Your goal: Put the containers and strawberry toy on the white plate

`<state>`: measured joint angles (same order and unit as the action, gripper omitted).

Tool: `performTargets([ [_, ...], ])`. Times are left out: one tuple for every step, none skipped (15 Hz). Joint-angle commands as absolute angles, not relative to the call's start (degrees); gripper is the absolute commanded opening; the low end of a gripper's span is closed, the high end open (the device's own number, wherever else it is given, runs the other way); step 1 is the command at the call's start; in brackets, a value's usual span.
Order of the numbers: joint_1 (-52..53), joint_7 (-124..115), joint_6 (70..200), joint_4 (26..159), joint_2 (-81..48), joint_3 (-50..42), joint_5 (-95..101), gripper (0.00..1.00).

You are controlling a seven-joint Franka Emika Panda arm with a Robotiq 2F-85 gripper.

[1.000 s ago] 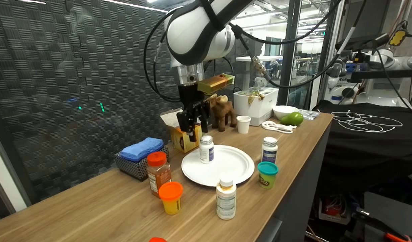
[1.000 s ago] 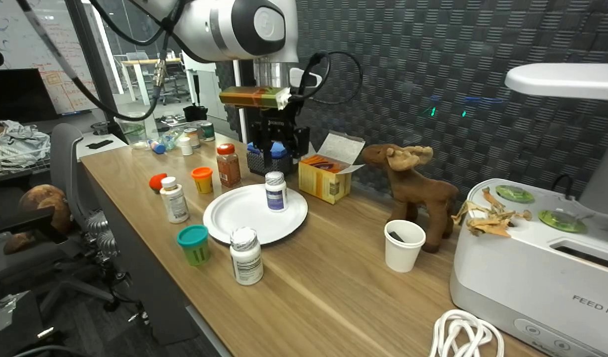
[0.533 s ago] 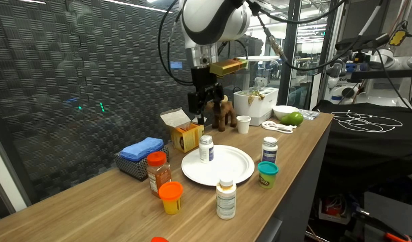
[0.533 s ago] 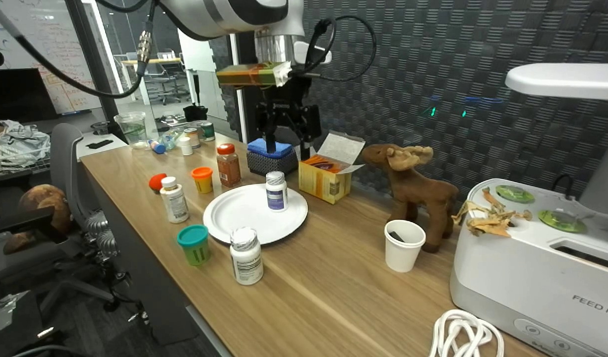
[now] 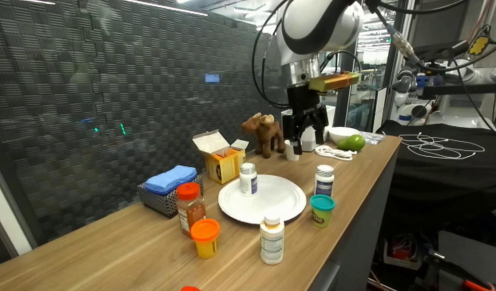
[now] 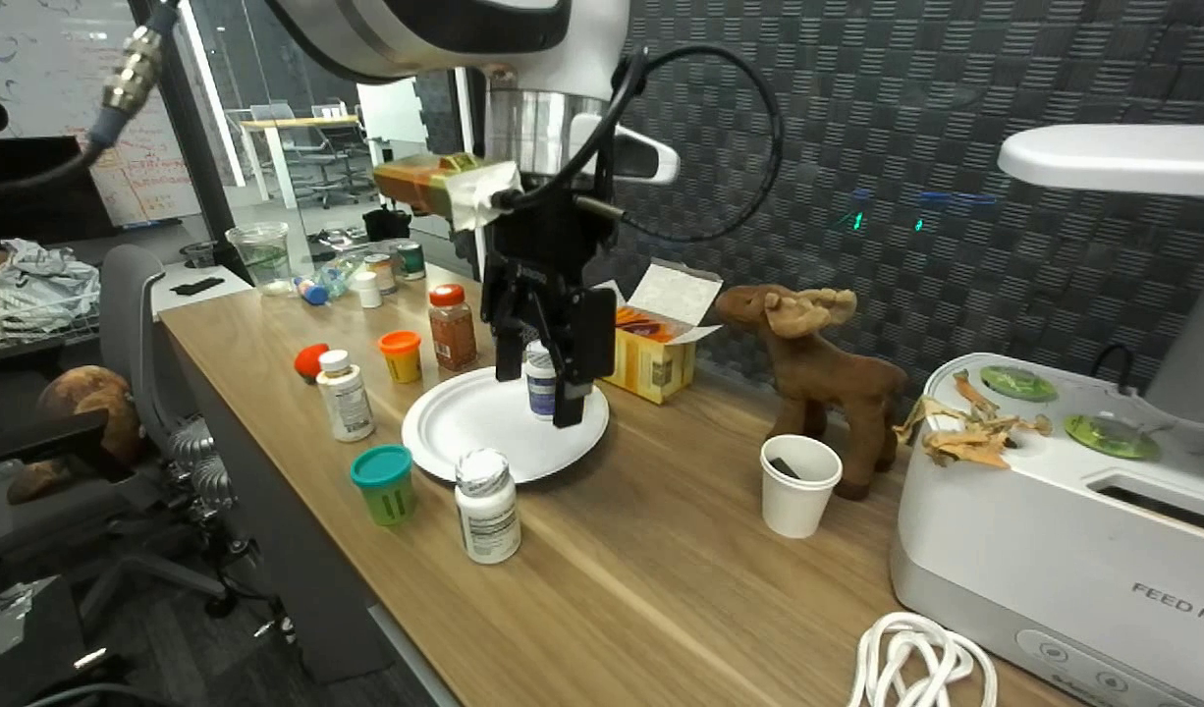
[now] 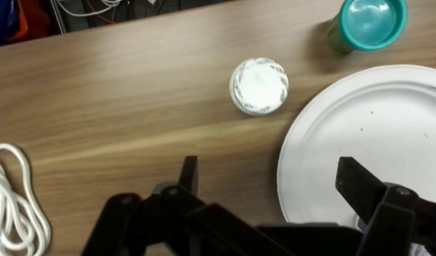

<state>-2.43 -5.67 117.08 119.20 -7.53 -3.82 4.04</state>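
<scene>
The white plate (image 5: 274, 196) lies flat on the tabletop (image 5: 122, 246), and one white bottle (image 5: 248, 184) with a blue and purple label stands upright on it. The fingers (image 7: 360, 186) are spread wide above the tabletop, with nothing between them; in the wrist view one shows over the plate and the rest of the pair over the tabletop beside it. In an exterior view, a second white bottle (image 5: 324, 182) and a teal-lidded tub (image 5: 321, 214) stand to the right of the plate, both near it, a third white bottle (image 5: 272, 244) stands on its near side, an orange-lidded tub (image 5: 206, 242) at its near left, and a red-lidded spice jar (image 5: 191, 214) just beside its left rim. The strawberry toy (image 6: 310, 361) sits well apart from the plate, farther from it than the third white bottle. A dark box (image 5: 160, 204) with a blue piece (image 5: 171, 180) on top stands left of the plate, and a yellow carton (image 5: 225, 166) with raised flaps is near its far left rim. Well apart from the plate are a toy moose (image 6: 833, 393), a paper cup (image 6: 796, 499) and a looped white cord (image 7: 3, 193).
</scene>
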Motion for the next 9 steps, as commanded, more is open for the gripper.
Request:
performTargets([
  [-3.14, -8.32, 121.33, 127.33, -2.64, -4.22, 2.75, 1.00],
  [-3.31, -8.53, 121.90, 128.48, -2.36, -4.26, 2.47, 1.00],
  [-3.47, -8.30, 122.16, 129.50, -2.11, -4.22, 1.68, 1.00],
  [-3.56, -8.22, 122.55, 130.46, -1.88, -4.19, 1.07, 1.00],
  [-3.63, -7.85, 123.06, 131.32, -1.76, -4.13, 0.16, 1.00],
  [-3.69, -7.82, 123.42, 132.01, -1.64, -4.15, -0.42, 1.00],
  [-3.61, -8.23, 124.33, 133.00, -1.35, -4.10, -0.86, 1.00],
  [-3.60, -8.34, 125.26, 133.68, -1.12, -4.10, -1.28, 1.00],
  [-3.58, -8.63, 126.30, 134.27, -1.05, -4.12, -1.22, 1.00],
])
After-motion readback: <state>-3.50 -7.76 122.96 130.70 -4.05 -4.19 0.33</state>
